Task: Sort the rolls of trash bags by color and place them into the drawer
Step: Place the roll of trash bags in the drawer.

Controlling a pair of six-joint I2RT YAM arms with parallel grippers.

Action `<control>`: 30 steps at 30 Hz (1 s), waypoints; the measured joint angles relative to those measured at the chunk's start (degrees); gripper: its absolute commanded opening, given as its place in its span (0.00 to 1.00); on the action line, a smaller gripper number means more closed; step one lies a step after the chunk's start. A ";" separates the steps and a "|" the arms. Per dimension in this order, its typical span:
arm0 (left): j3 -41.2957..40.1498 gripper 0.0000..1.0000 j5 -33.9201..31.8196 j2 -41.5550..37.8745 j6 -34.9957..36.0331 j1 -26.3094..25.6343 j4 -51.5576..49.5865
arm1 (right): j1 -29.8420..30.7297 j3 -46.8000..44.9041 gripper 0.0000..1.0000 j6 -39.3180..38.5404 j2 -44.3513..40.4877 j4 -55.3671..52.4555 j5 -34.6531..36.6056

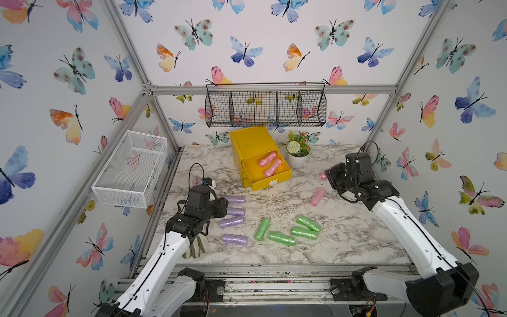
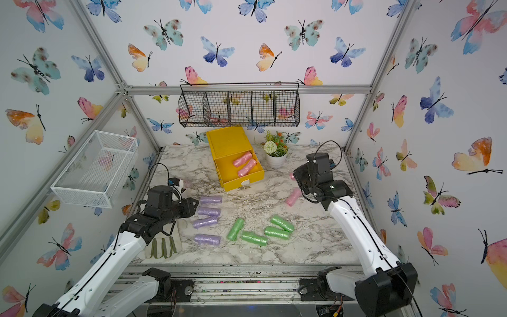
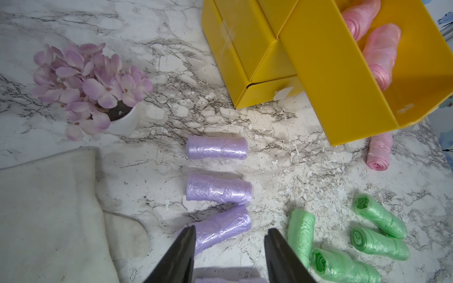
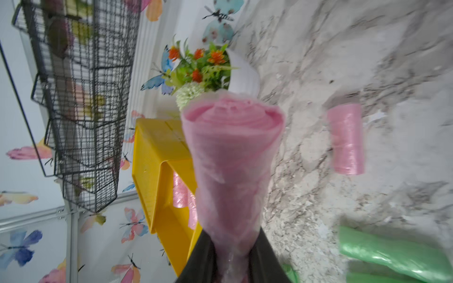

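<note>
— What is closest to you right now?

— My left hand [image 3: 230,235] is hovering at the bottom of the left wrist view, fingers spread with nothing between them. Right by it, four purple rolls [image 1: 231,222] are lying in a column at the lower left of the table [image 1: 356,241]. To their right, at lower centre, four green rolls [image 1: 281,238] are lying in a loose cluster.

— And your other side?

— My right hand [image 4: 231,247] is pinching the held pink roll [image 4: 232,152] by one end; the roll is filling the middle of the right wrist view. In a top view that hand is hanging at middle right. A loose pink roll [image 1: 317,196] is lying on the table just below and left of it.

— What is sitting farther back?

— The yellow chest [image 1: 248,142] is standing at upper centre with its top drawer [image 1: 260,186] sticking out toward me, and two pink rolls [image 1: 267,159] are lying side by side inside it. A potted plant [image 1: 297,153] is standing just right of the chest.
</note>
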 measured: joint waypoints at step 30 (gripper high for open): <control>0.00 0.51 0.52 -0.24 0.13 0.55 0.09 | 15.78 48.00 0.24 -6.29 41.48 -11.52 -2.34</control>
